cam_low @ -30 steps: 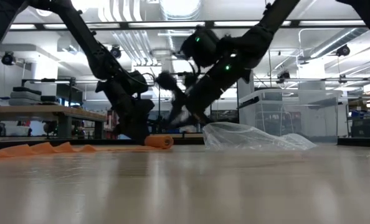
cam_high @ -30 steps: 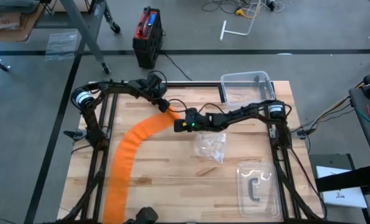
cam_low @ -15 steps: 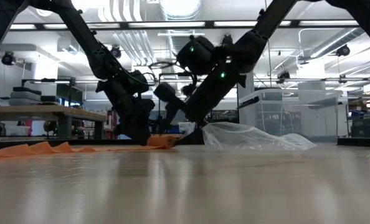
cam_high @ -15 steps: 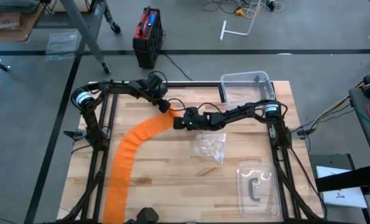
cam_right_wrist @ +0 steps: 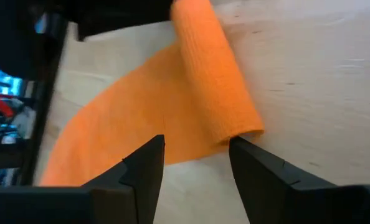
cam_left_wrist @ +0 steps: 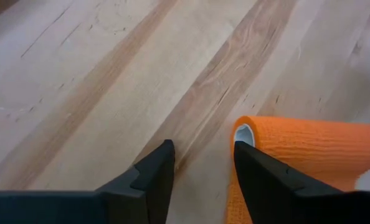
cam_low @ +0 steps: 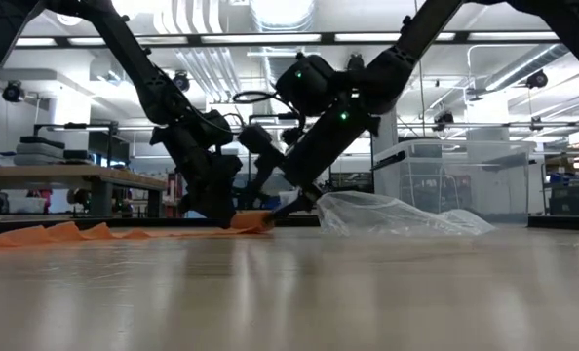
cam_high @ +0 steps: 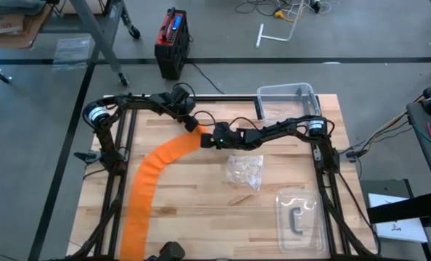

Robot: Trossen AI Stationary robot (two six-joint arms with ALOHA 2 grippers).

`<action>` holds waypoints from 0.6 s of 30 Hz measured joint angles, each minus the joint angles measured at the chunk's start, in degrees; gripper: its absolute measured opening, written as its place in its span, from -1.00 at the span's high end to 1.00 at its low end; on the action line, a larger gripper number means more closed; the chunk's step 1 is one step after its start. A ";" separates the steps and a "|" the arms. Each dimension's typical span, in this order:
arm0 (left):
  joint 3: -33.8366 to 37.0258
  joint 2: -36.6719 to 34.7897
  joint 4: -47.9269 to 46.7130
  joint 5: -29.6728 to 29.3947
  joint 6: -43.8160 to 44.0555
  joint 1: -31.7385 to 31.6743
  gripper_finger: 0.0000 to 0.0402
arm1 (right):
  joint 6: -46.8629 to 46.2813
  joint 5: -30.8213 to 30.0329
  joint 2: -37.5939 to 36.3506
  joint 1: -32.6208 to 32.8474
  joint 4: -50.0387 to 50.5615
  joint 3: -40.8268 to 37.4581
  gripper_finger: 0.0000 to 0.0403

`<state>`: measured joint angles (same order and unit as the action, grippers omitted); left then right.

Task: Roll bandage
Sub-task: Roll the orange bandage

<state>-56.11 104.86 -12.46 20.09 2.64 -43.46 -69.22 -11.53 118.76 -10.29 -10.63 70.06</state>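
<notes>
Lying across the wooden table, the bandage runs in the high view as a long orange band from the lower left of the frame up to a small rolled end just left of centre. Both arms meet at that roll: the left gripper comes in from the upper left and the right gripper reaches in from the right, but from above their fingers are too small to judge.

The wrist cameras fill that gap. The left wrist view shows the left gripper with a narrow gap between its fingers, nothing between them, and the roll with its hollow end beside one fingertip. The right wrist view shows the right gripper spread moderately, its fingers at the near edge of the roll and the flat band trailing away; whether they touch it is unclear.

Only the low view shows height: the roll rests on the tabletop under both arms, with the band rippling at the left. A crumpled clear wrapper lies just right of the roll, well seen in the low view
</notes>
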 joint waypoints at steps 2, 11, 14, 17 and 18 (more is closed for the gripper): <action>0.01 0.00 0.01 -0.06 -0.01 0.04 0.23 | 0.32 -1.21 0.02 -0.11 -0.40 0.02 0.15; 0.00 0.00 0.06 -0.19 -0.19 0.21 0.18 | 0.21 -2.73 0.37 -0.24 -0.73 0.02 0.17; 0.01 0.00 0.07 -0.27 -0.19 0.21 0.16 | 0.20 -4.60 0.39 -0.24 -1.21 0.01 0.19; 0.02 0.00 0.24 -0.49 -0.22 0.19 0.17 | -0.31 -4.81 0.39 -0.22 -2.14 0.00 0.21; 0.02 0.00 0.28 -0.47 -0.34 0.19 0.18 | -0.67 -4.81 0.39 -0.22 -2.08 0.00 0.22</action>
<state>-56.10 104.86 -12.18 19.62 2.31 -43.26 -69.89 -16.34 119.15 -10.50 -12.71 70.06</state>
